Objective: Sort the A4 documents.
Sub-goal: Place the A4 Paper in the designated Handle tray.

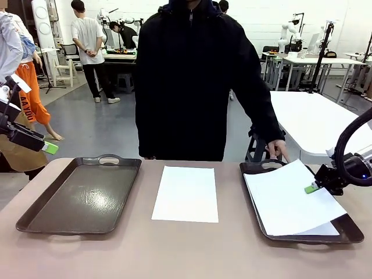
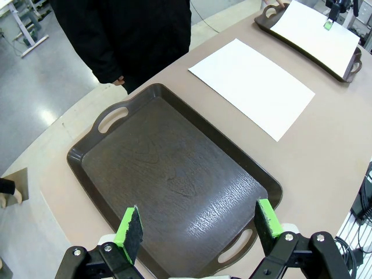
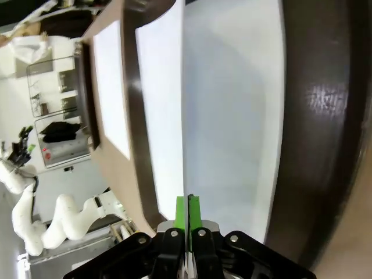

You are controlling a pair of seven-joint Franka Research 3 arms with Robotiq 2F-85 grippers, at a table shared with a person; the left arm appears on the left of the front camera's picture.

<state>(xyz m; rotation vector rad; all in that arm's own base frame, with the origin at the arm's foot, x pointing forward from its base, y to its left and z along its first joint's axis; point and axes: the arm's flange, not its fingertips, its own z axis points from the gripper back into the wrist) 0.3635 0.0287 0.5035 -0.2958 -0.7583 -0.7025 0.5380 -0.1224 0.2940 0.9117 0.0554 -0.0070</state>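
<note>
Pinching the right edge of a thin white rectangular paper sheet [image 1: 288,195], the right gripper [image 1: 312,188] has its green pads pressed together on the paper, at about three o'clock on the tan tabletop [image 1: 174,250]. From where I stand, that sheet lies skewed across the dark brown handled tray on the right [image 1: 253,200], with its gripped side raised a little. A second white sheet [image 1: 326,230] peeks out flat beneath it, towards five o'clock of the tray. At the tray's twelve o'clock, the hand [image 1: 278,150] of a person in a black jacket rests at the far handle.

A third white sheet [image 1: 186,193] lies flat on the bare table at the centre, between the two trays and touching neither. The matching dark brown tray on the left [image 1: 81,197] sits at nine o'clock. The left gripper [image 1: 51,148] hangs in the air off that tray's ten o'clock corner, its two green-padded fingers spread wide with nothing between them.
</note>
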